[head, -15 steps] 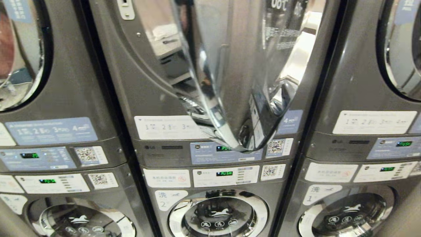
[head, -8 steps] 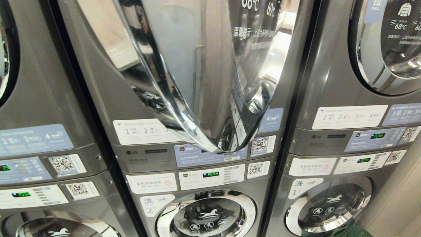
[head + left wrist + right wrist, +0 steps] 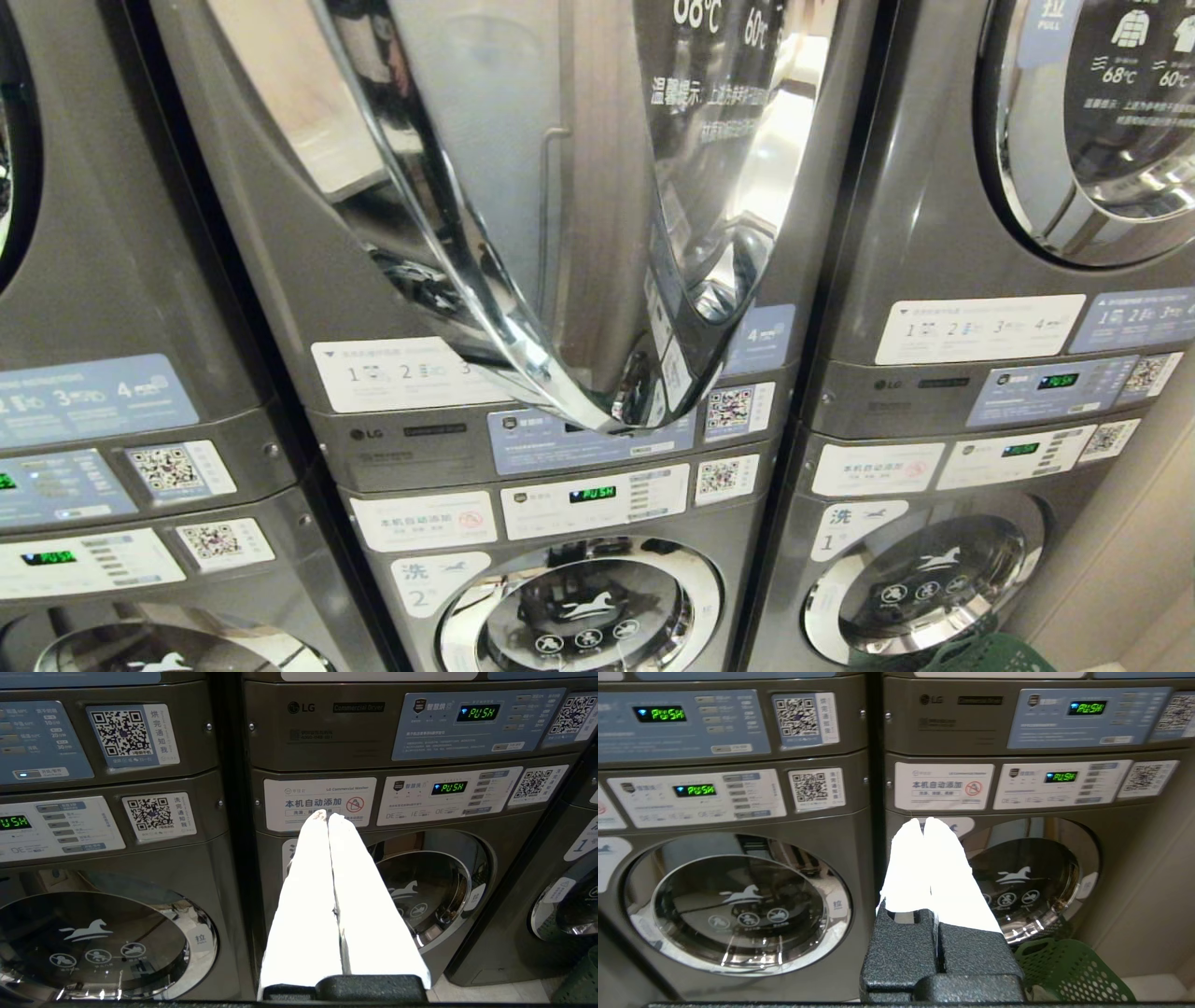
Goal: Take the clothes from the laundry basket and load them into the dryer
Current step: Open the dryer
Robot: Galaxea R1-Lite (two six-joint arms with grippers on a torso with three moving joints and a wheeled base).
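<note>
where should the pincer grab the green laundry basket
Judging by what shows, take the green laundry basket by its upper rim, coming from above: the perforated walls are thin and the open top faces up. Its contents can't be seen. It stands on the floor before the rightmost washer.

Grey front-loading washers (image 3: 579, 607) line the lower row, round chrome-ringed doors shut, green "PUSH" displays (image 3: 592, 493) lit on white control panels beside QR-code stickers (image 3: 720, 476).

LG logo (image 3: 300, 707) and "Commercial Dryer" plate (image 3: 359, 707) on dryer panel; green "PUSH" display (image 3: 481, 712); "本机自动添加" sticker (image 3: 320, 804) on washer; "68°C" on dryer door (image 3: 697, 11).
</note>
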